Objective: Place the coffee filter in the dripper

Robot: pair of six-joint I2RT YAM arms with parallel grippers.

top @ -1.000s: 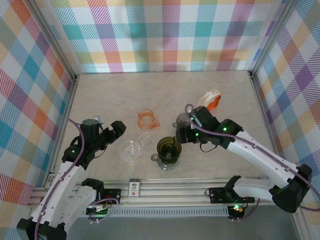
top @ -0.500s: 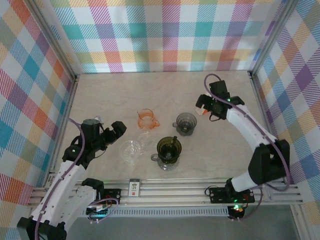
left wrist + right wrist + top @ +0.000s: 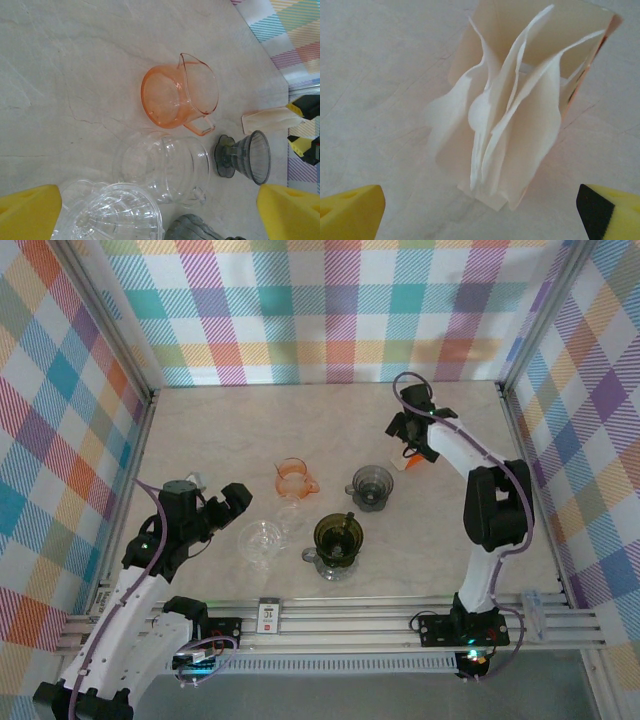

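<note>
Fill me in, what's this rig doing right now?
The right gripper hangs open right over the fanned stack of white paper coffee filters at the far right of the marbled table, holding nothing. The left gripper is open too, empty, beside the clear ribbed glass dripper. The smoky grey glass dripper and dark olive glass dripper have no filter in them yet.

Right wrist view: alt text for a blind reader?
White paper filters fan out of a tan pack on a marble table. The right gripper is open, one yellow fingertip in each bottom corner, clear of the filters.
</note>
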